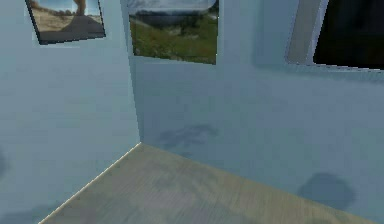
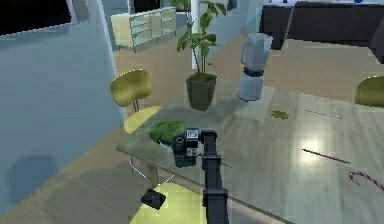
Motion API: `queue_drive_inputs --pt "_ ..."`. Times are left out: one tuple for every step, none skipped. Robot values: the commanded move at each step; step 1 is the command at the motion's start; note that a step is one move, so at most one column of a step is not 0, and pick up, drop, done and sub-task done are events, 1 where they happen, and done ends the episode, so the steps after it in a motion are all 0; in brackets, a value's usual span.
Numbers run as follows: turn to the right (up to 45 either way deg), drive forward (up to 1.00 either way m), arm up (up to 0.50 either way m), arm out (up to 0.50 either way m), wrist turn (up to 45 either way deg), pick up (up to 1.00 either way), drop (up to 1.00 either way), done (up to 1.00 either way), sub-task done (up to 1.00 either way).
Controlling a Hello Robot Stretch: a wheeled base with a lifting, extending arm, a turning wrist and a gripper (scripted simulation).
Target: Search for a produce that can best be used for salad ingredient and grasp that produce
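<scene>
I'd ease the gripper [image 2: 180, 148] slowly toward the leafy green produce [image 2: 160, 131] lying just beside its far end on the surface [image 2: 270, 150]; I can't tell whether it holds anything.

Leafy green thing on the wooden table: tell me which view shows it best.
The arm side view: the leafy green thing lies on the wooden table, left of the gripper, near a yellow chair. The forward view faces a wall corner hung with pictures, above bare floor.

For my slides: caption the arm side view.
Gripper near a green leafy clump on the wooden table, potted plant beyond.
</scene>
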Motion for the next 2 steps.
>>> queue_drive_inputs --pt "0.0 0.0 0.0 0.0 0.0 1.0 0.0 0.0 0.0" --pt "0.0 0.0 0.1 0.0 0.0 0.0 0.0 0.0 0.0"
